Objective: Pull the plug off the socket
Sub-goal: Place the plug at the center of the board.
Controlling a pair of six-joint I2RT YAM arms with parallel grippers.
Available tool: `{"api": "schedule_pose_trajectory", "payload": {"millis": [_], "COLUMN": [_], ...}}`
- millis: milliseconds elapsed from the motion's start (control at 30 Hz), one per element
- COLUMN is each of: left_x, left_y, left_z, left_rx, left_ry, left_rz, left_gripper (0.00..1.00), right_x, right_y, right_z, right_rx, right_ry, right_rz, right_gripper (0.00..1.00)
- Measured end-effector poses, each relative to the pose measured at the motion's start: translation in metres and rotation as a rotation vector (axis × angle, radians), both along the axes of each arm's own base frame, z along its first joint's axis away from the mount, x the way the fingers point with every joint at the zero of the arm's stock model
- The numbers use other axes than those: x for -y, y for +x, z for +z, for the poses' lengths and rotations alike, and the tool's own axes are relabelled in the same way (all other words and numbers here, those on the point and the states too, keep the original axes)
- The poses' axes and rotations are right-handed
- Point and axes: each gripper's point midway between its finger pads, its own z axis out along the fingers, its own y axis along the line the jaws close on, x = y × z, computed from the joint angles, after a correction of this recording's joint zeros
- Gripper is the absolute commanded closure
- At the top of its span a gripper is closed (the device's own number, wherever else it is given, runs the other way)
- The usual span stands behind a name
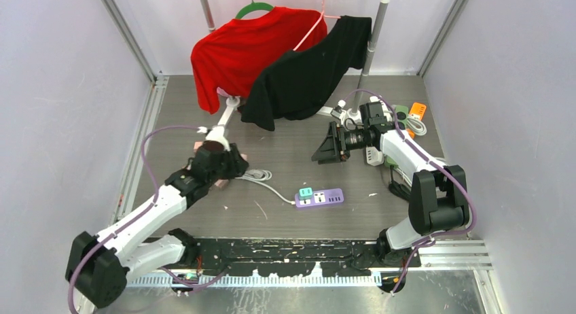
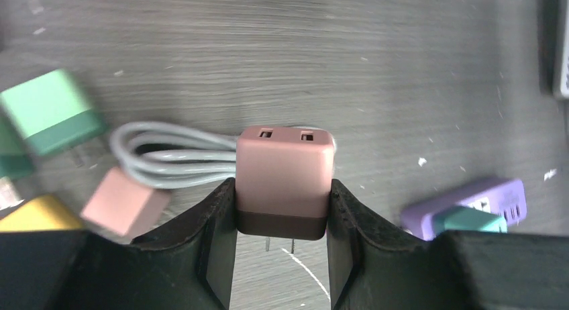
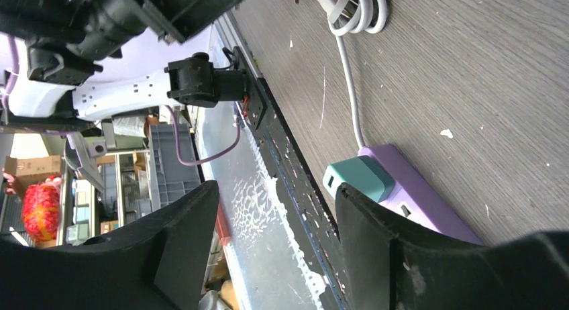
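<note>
Left gripper (image 2: 282, 196) clamped on pink plug (image 2: 284, 166), well left of purple power strip (image 1: 319, 198); right gripper (image 3: 276, 189), jaws apart, empty, beyond strip; teal plug (image 1: 306, 192) seated in it.

Whole table (image 1: 292, 144) is viewed from above and behind; wrist cams are set low and close, and the purple power strip (image 1: 319, 198) is shared by all.

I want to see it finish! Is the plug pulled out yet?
Yes, the pink one is. The left claw grips a pink plug, its prongs bare, away from the purple power strip. A teal plug still sits in that strip; the right claw is open, holding nothing.
</note>
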Motion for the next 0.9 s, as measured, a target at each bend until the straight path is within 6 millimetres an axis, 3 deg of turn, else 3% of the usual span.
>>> {"api": "schedule_pose_trajectory", "payload": {"millis": [167, 433, 700, 900], "left_x": [-0.056, -0.108, -0.131, -0.153], "left_y": [0.009, 0.023, 0.041, 0.076], "left_z": [-0.018, -0.029, -0.056, -0.053], "left_rx": [-0.073, -0.141, -0.269, -0.299], "left_ry": [-0.112, -0.312, -0.351, -0.318], "left_rz": [0.197, 0.433, 0.608, 0.696], "left_gripper": [1.00, 1.00, 0.98, 0.91], "right_x": [0.000, 0.000, 0.000, 0.001], "right_y": [0.000, -0.001, -0.001, -0.002], "right_z": [0.000, -0.001, -0.001, -0.001], "right_rx": [-0.003, -0.004, -0.007, -0.006], "right_ry": [-0.002, -0.003, -0.003, -0.004], "right_rz": [0.000, 0.001, 0.001, 0.003], "right_gripper": [0.31, 0.32, 0.32, 0.32]}}
